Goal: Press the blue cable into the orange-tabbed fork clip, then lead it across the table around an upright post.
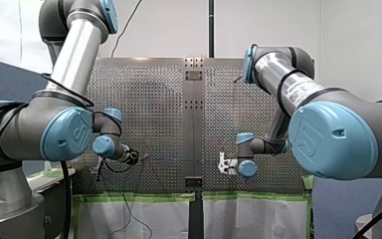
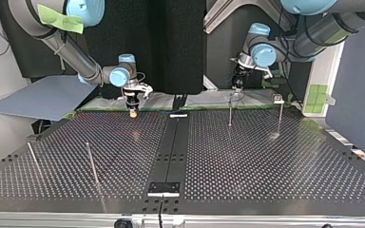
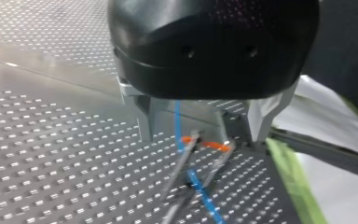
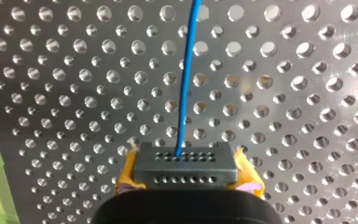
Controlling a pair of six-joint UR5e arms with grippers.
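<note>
Perforated metal table (image 2: 266, 156) fills the top view, with thin upright posts (image 2: 91, 164) standing on both halves of it. At the far edge, left of the dark middle strip, my right gripper (image 2: 133, 112) points straight down close to the surface. In the right wrist view its yellow pads (image 4: 127, 173) are pressed against a dark holed block (image 4: 186, 167), and the blue cable (image 4: 186, 79) comes out of that block and runs ahead over the holes. Right of the strip, also at the far edge, hangs my left gripper (image 2: 237, 86). Its wrist view shows the metal fingers (image 3: 144, 119) spread apart with the cable passing between them. Just below sits the fork clip (image 3: 205, 145), and the cable runs past its orange tabs and between its two prongs.
</note>
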